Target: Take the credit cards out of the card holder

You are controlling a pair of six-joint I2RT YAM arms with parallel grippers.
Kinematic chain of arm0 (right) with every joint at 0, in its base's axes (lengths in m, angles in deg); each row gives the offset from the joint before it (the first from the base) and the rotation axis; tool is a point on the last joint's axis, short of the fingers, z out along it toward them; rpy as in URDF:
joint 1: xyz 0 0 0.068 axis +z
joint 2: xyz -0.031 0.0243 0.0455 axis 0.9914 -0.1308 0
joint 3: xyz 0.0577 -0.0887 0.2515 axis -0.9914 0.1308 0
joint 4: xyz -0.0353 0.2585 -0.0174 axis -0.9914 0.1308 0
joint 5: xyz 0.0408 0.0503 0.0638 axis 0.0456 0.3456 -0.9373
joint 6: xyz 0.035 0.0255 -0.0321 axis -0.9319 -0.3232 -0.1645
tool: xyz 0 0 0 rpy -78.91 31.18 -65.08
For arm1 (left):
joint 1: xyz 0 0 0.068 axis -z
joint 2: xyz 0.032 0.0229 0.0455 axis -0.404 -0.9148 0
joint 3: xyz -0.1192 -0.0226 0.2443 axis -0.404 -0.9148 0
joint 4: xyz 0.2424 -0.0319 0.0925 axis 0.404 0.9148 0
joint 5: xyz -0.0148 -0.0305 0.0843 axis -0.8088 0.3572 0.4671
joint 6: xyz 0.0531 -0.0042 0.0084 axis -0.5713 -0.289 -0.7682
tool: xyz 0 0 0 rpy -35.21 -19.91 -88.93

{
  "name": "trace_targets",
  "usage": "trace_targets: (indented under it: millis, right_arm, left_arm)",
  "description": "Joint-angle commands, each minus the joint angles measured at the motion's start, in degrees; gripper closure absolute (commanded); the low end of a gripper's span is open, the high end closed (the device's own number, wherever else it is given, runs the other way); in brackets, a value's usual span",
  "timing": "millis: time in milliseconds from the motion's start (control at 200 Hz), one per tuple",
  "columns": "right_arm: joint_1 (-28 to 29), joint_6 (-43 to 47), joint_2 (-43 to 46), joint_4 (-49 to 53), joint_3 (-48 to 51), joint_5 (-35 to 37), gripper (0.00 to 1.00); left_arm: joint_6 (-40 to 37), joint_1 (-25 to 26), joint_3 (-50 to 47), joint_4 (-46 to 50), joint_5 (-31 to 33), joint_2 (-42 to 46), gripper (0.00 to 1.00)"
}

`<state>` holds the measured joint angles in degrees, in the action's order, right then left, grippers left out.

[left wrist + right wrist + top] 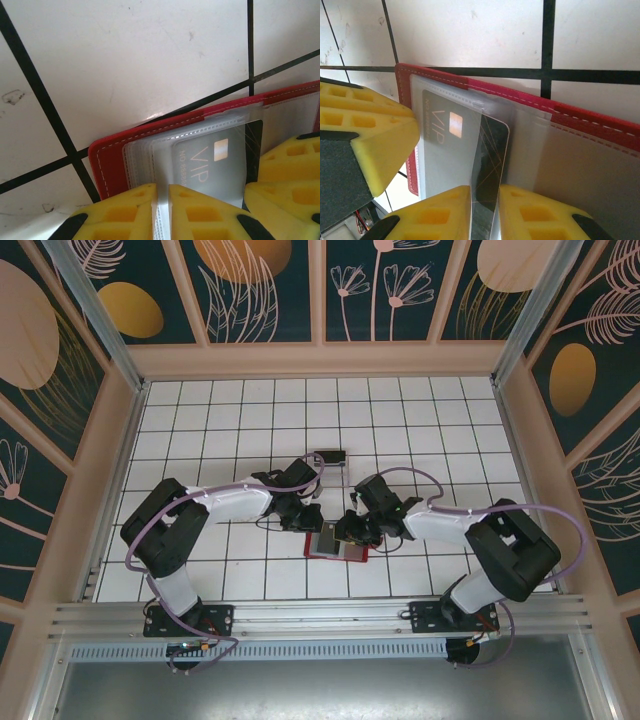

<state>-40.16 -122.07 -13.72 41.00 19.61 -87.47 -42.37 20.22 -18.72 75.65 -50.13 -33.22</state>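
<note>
The red card holder [322,551] lies open on the white tiled table between the two arms. My left gripper [162,210] is shut on the edge of its clear plastic pockets [142,155]; its red cover [112,160] shows beside them. A grey VIP credit card [210,165] sits in a pocket. My right gripper [485,215] is partly open around a dark credit card [492,160] with thin gold lines, which sticks partway out of a pocket next to the grey card [440,150]. Both grippers [310,518] [352,530] meet over the holder.
A small dark flat object [328,454] lies on the tiles behind the grippers. Pale wooden walls [130,440] fence the table on three sides. The left gripper's yellow finger [370,130] is close beside the right one.
</note>
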Motion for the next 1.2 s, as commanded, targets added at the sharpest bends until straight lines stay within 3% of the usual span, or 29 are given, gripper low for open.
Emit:
trace_targets:
  millis: [0, 1196]
  right_arm:
    - [0.4, -0.7, -1.2, -0.2, 0.9, 0.1, 0.78]
    - [-1.9, 2.5, 8.3, 8.6, 3.8, 4.0, 0.95]
  left_arm:
    - [-0.8, 0.0, 0.1, 2.3, 1.5, 0.2, 0.83]
    - [-0.5, 0.0, 1.0, 3.9, 3.1, 0.3, 0.83]
